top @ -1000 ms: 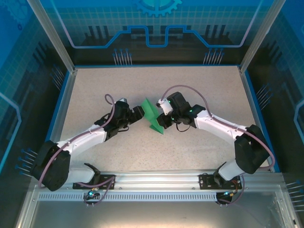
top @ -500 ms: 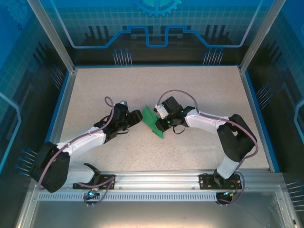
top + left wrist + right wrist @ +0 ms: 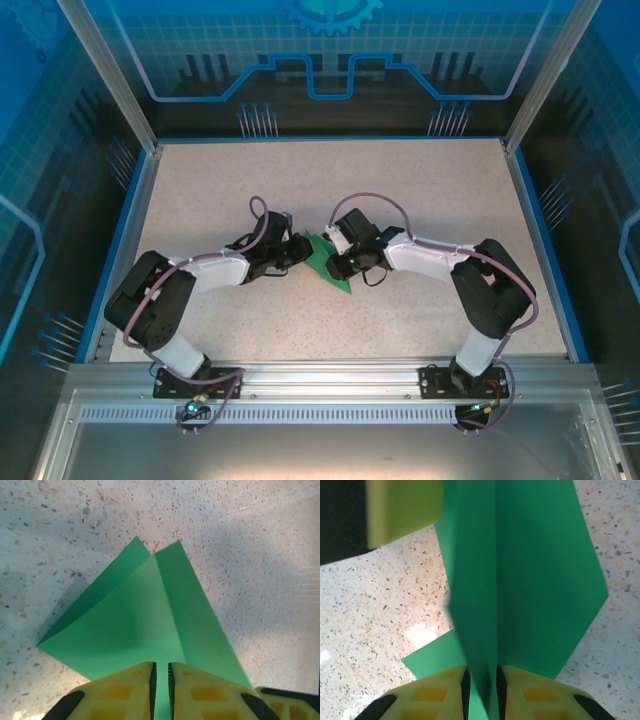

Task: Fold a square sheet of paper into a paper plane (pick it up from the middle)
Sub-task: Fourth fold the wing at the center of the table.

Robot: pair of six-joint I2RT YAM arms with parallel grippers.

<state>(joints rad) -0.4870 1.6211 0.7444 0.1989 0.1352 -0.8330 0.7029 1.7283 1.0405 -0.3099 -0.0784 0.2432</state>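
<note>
My left fingers (image 3: 120, 692) are matt yellow plastic, moulded with hollow pockets, and their pads (image 3: 171, 680) are black and ribbed. The green paper (image 3: 140, 625) is thin, smooth, matt and sharply creased. The table (image 3: 260, 545), upper right, looks like pale speckled stone with a faint sheen. Low in the top view runs a brushed metal rail (image 3: 330, 385).

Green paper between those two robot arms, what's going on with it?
Two robot arms are folding a paper plane in the middle of the table. The green paper is partly creased, with flaps standing up. The left gripper is still closing on one edge of it. The right gripper has a fold running between its fingers from the opposite side, though how firmly it grips is hard to tell.
</note>
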